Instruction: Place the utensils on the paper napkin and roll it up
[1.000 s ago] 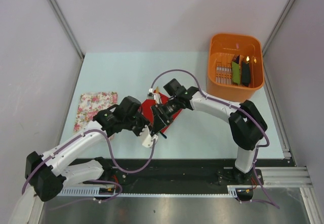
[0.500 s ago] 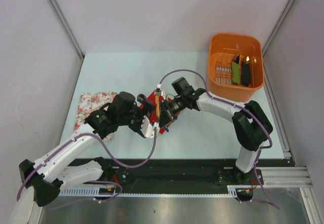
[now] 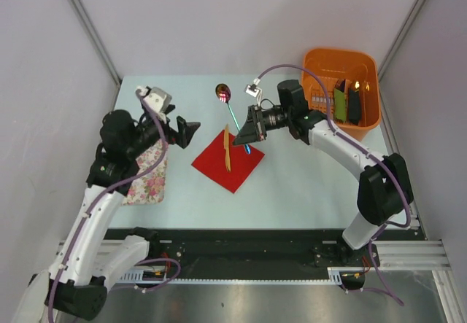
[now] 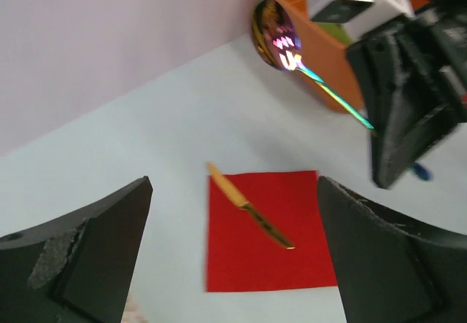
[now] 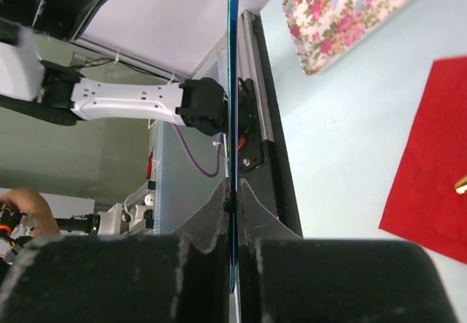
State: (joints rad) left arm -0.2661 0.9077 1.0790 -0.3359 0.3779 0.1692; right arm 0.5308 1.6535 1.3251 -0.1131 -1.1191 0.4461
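Top view first. The right gripper (image 3: 246,133) is clamped tight on the thin stem of the spoon (image 3: 222,92). The shiny, round, dark red bowl sticks out past its fingertips, and the blue-green end pokes out the near side. The napkin (image 3: 228,160) lies flat on the pale counter (image 3: 175,97) right under and beside that gripper. It's a thin bright red square turned like a diamond, with a slim orange-gold knife (image 3: 227,148) lying on it. The left gripper (image 3: 188,133) has its jaws spread wide with nothing in them. It hangs off to the napkin's left, near the edge of the floral cloth (image 3: 146,181). An orange plastic basket (image 3: 365,122) sits behind the right gripper.

Left wrist view: both fingers (image 4: 95,257) stand far apart. The napkin (image 4: 292,250) and knife (image 4: 252,210) show between them, further out. The spoon (image 4: 276,35) bowl looks mirror-like with a rainbow sheen.

Right wrist view: the fingers (image 5: 197,228) are pinched together on the spoon (image 5: 233,60) stem, a hair-thin blue line running straight ahead. A napkin (image 5: 434,155) corner lies off to the side.
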